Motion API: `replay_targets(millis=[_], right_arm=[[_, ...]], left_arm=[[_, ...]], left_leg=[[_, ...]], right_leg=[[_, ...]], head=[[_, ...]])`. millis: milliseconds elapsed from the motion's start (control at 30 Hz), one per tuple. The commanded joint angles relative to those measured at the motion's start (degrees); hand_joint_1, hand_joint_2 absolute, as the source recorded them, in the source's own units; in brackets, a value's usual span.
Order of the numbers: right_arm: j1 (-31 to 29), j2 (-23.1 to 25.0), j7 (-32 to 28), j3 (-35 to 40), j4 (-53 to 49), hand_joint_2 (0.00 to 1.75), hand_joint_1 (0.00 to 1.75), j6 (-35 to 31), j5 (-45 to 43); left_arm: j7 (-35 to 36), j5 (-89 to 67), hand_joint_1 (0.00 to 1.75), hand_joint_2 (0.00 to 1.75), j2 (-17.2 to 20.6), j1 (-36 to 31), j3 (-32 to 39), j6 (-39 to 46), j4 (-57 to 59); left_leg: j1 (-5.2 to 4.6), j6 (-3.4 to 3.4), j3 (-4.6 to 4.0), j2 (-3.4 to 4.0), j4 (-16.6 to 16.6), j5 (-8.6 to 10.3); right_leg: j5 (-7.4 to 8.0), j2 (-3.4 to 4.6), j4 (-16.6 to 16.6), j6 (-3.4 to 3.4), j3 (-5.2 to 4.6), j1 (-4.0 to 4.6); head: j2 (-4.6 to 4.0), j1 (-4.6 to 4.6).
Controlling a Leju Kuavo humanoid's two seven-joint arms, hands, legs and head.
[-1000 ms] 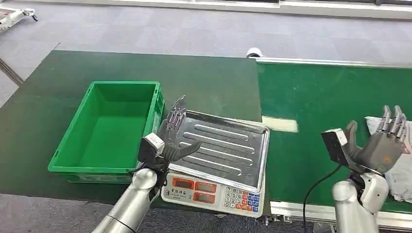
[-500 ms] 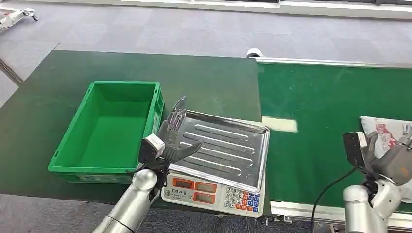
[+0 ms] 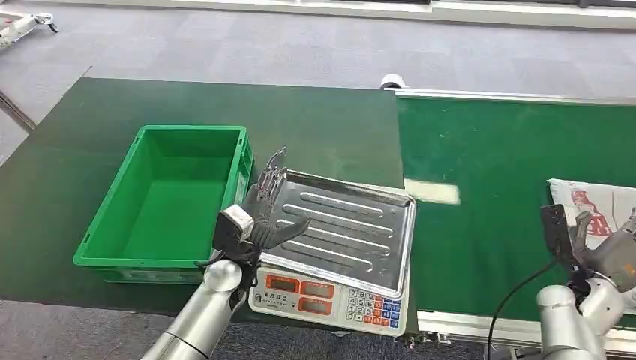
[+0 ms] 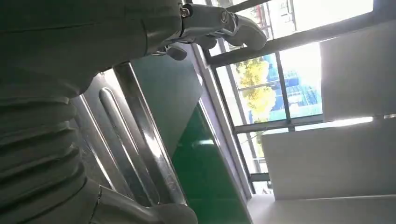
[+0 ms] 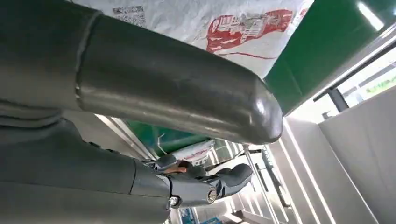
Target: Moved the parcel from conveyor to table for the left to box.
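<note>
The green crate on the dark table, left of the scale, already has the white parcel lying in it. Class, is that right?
Not quite. The green crate does sit on the dark table left of the scale, but it is empty. The head view shows the white parcel on the conveyor, by the right hand.

Grey carpet floor (image 3: 300, 45); bright windows (image 4: 299, 88) (trees outside); white walls (image 4: 327, 163).

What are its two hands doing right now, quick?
Left hand: open, fingers spread over the scale tray, holding nothing.
Right hand: beside the parcel on the conveyor; open, not yet holding it.
</note>
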Motion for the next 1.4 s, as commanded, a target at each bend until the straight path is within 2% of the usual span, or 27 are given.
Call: replay_targets(millis=[33, 267, 300, 400, 467, 567, 700, 800, 833, 967, 1033, 1100, 1200, 1400], right_arm=[[-3.70, -0.91, -1.08, -4.42, 7.87, 0.00, 0.00, -0.09, -0.55], [-4.83, -0.28, -5.57, -8.84, 6.37, 0.00, 0.00, -0.09, -2.43], [-5.27, -1.10, -3.31, -7.99, 7.93, 0.00, 0.00, -0.09, -0.01], [-8.60, -4.94, 4.50, -5.62, 14.36, 0.00, 0.00, 5.90, 5.39], [-9.42, -5.83, 6.33, -5.02, 15.75, 0.00, 0.00, 7.42, 6.71], [-9.42, -5.83, 6.33, -5.02, 15.75, 0.00, 0.00, 7.42, 6.71], [-11.74, -7.80, 10.45, -2.61, 19.09, 0.00, 0.00, 10.79, 10.98], [-13.54, -9.31, 12.80, -1.19, 21.69, 0.00, 0.00, 14.20, 13.21], [-14.48, -10.05, 14.27, -0.73, 23.42, 0.00, 0.00, 17.37, 14.01], [-14.97, -10.47, 14.66, -1.01, 24.63, 0.00, 0.00, 19.73, 13.80], [-15.31, -11.52, 14.57, -1.38, 26.44, 0.00, 0.00, 24.08, 13.34], [-14.06, -12.67, 17.29, -1.99, 28.33, 0.00, 0.00, 30.76, 13.09], [-11.23, -12.75, 16.94, -1.79, 28.27, 0.00, 0.00, 33.49, 12.89], [-12.59, -11.54, 19.03, -0.57, 28.04, 0.00, 0.00, 37.13, 14.05]], left_arm=[[0.26, -0.52, 0.00, 1.75, -0.21, -2.35, 1.69, -0.61, 3.79], [0.26, -1.67, 0.00, 1.75, -1.33, -3.75, 0.70, -1.05, 6.37], [0.26, -1.72, 0.00, 1.75, -1.47, -3.98, 0.41, -1.05, 6.63], [0.26, -1.28, 0.00, 1.75, -1.56, -4.23, -0.29, -0.99, 6.59], [0.26, -1.11, 0.00, 1.75, -1.52, -4.10, -0.29, -1.02, 6.37], [0.26, -1.11, 0.00, 1.75, -1.52, -4.10, -0.29, -1.02, 6.37], [0.26, -0.60, 0.00, 1.75, -1.51, -3.63, 0.23, -1.28, 5.75], [0.26, -0.41, 0.00, 1.75, -1.68, -3.73, 0.77, -1.39, 5.79], [0.26, -0.37, 0.00, 1.75, -1.75, -3.75, 0.98, -1.52, 5.88], [0.26, -0.35, 0.00, 1.75, -1.80, -3.75, 1.01, -1.56, 5.93], [0.26, -0.61, 0.00, 1.75, -2.13, -3.48, 0.85, -1.30, 6.12], [0.26, -0.94, 0.00, 1.75, -2.43, -3.92, 0.20, -1.69, 7.06], [0.26, -0.78, 0.00, 1.75, -2.33, -4.01, -0.11, -1.27, 7.35], [0.26, -0.42, 0.00, 1.75, -2.09, -3.95, 0.30, -0.57, 7.27]], left_leg=[[0.03, -0.02, 0.16, 0.09, -0.09, -0.02], [0.02, -0.01, 0.04, 0.05, -0.01, -0.01], [0.03, -0.01, 0.09, 0.07, -0.03, -0.01], [-0.01, 0.01, 0.07, 0.03, -0.02, 0.00], [0.00, 0.01, 0.06, 0.12, 0.01, -0.03], [0.00, 0.00, 0.11, 0.13, -0.03, -0.01], [0.00, -0.02, 0.17, 0.19, -0.07, -0.04], [-0.02, -0.02, 0.17, 0.24, -0.06, -0.04], [-0.03, 0.00, 0.04, 0.14, 0.01, -0.02], [0.00, 0.00, 0.13, 0.17, -0.04, -0.02], [0.00, 0.00, 0.05, 0.13, 0.00, -0.02], [-0.02, 0.00, 0.07, 0.09, -0.02, -0.02], [0.06, -0.01, 0.21, -0.07, -0.12, -0.01], [-0.02, 0.02, 0.07, 0.05, -0.02, -0.05]], right_leg=[[0.00, 0.01, -0.11, -0.07, 0.16, 0.05], [0.01, 0.00, -0.03, -0.04, 0.05, 0.03], [0.01, -0.01, -0.07, -0.06, 0.11, 0.05], [0.00, -0.03, -0.04, -0.03, 0.08, 0.00], [0.02, 0.06, -0.03, -0.02, 0.06, 0.01], [0.04, 0.05, -0.09, -0.04, 0.12, 0.02], [0.05, 0.11, -0.12, -0.04, 0.16, 0.02], [0.06, 0.14, -0.09, -0.04, 0.13, 0.00], [0.05, 0.09, -0.01, 0.01, 0.02, -0.02], [0.07, 0.08, -0.11, -0.02, 0.15, 0.03], [0.06, 0.07, -0.06, 0.00, 0.07, 0.01], [0.04, 0.02, -0.05, -0.01, 0.09, 0.00], [0.03, -0.16, -0.23, -0.03, 0.33, 0.08], [0.03, 0.01, -0.05, 0.00, 0.08, -0.01]], head=[[0.00, 0.00], [0.00, 0.00], [0.00, 0.00], [0.00, 0.00], [0.00, 0.00], [0.00, 0.00], [0.00, 0.00], [0.00, 0.00], [0.00, -0.02], [0.00, -0.02], [0.00, 0.00], [0.00, 0.00], [0.00, -0.02], [0.00, 0.00]])
